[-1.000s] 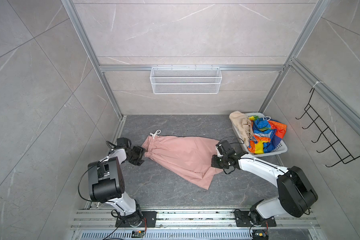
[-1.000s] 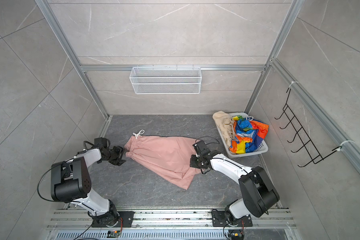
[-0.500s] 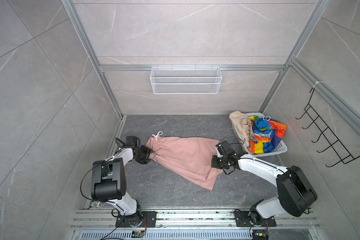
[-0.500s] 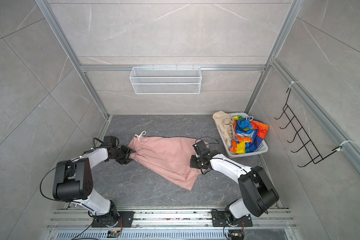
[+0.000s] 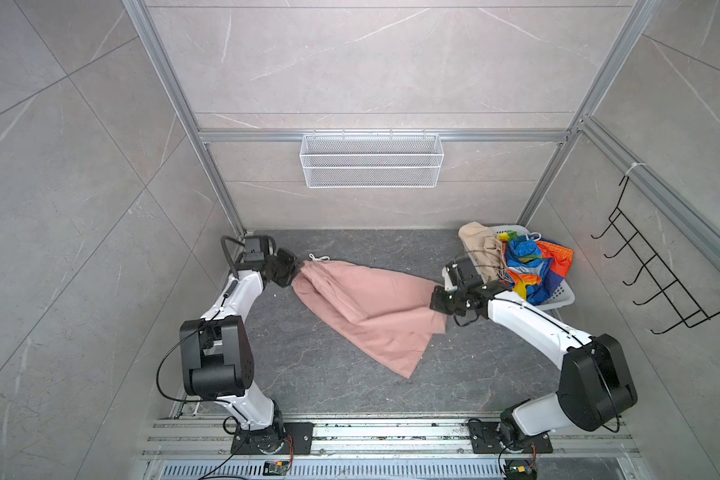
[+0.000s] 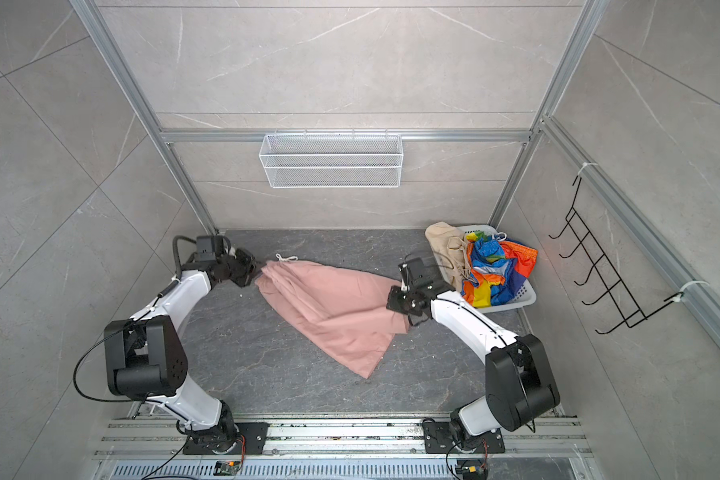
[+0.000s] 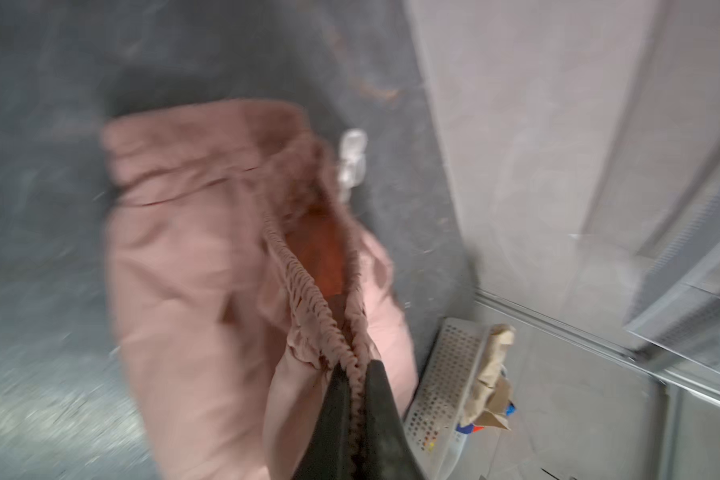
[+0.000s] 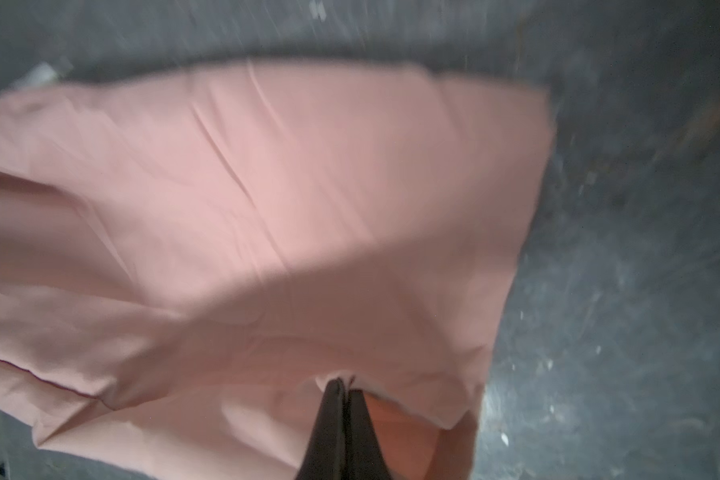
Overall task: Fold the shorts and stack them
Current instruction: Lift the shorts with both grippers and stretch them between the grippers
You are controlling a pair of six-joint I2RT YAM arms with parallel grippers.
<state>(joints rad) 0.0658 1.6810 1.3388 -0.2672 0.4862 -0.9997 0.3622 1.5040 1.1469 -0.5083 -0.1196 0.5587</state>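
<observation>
Two blurred grips on the pink shorts: left pincer clamps waistband, right pincer probably hem.

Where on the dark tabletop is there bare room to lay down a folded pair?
Bare: the near stretch of tabletop between the pink shorts and the front rail, and the far strip along the back wall. Crowded: the far right corner, where the basket holds the beige shorts and rainbow shorts beside the right gripper.
</observation>
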